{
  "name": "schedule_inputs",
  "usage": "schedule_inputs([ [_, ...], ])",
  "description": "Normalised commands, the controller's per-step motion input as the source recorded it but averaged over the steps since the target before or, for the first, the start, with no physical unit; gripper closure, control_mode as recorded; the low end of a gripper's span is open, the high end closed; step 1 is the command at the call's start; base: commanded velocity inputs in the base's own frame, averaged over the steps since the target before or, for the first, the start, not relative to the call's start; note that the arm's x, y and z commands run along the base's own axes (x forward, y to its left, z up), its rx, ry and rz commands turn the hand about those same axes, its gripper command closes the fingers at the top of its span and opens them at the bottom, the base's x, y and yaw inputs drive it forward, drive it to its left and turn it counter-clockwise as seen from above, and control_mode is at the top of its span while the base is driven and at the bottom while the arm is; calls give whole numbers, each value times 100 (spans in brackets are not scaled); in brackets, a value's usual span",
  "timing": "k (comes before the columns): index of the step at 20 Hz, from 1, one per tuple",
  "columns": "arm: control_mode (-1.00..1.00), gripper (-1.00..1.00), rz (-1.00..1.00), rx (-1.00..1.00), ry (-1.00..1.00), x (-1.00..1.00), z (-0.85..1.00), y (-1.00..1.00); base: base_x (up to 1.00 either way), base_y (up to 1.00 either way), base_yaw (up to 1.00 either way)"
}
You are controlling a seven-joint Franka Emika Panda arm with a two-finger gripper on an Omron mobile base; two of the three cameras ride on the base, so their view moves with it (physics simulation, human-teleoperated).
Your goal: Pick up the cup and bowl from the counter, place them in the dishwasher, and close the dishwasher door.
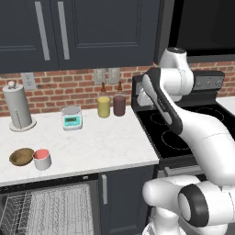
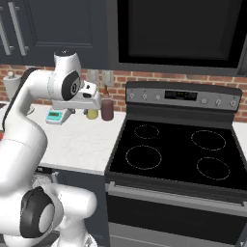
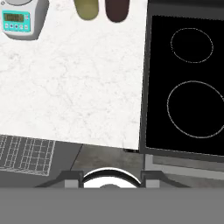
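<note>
Hand view, pincer (image 3: pixel 111 181): two dark tips low in frame, apart, nothing between them; whether fully spread cannot be told.
Pose: hand held high over the counter (image 3: pixel 74 87), looking down at its right end beside the stove (image 3: pixel 188 83).
Arm: folded upward, wrist near the upper cabinets (image 1: pixel 92 27).
Beneath hand: bare marble; front edge of counter, then dishwasher (image 1: pixel 48 209) rack.
Far edge: scale (image 3: pixel 19 19), yellow canister (image 3: pixel 86 8), maroon canister (image 3: pixel 116 9).
Cup (image 1: pixel 42 159): left end of counter, near front edge.
Bowl (image 1: pixel 21 156): touching cup's left side.
Paper towel holder (image 1: pixel 18 108): back left.
Open room: wide marble stretch between hand and cup.
</note>
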Motion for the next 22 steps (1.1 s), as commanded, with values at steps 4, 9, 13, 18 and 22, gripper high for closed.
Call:
schedule_inputs([
  [4,-100,-100,3,0,-1,-23,0,4,0,0,0],
  [9,-100,-100,1,-1,-11,-85,0,0,0,0,0],
  [13,-100,-100,0,-1,-26,-100,0,0,0,0,0],
  [18,-100,-100,0,0,-10,-95,0,0,0,0,0],
  [22,-100,-100,0,0,-4,-85,0,0,0,0,0],
])
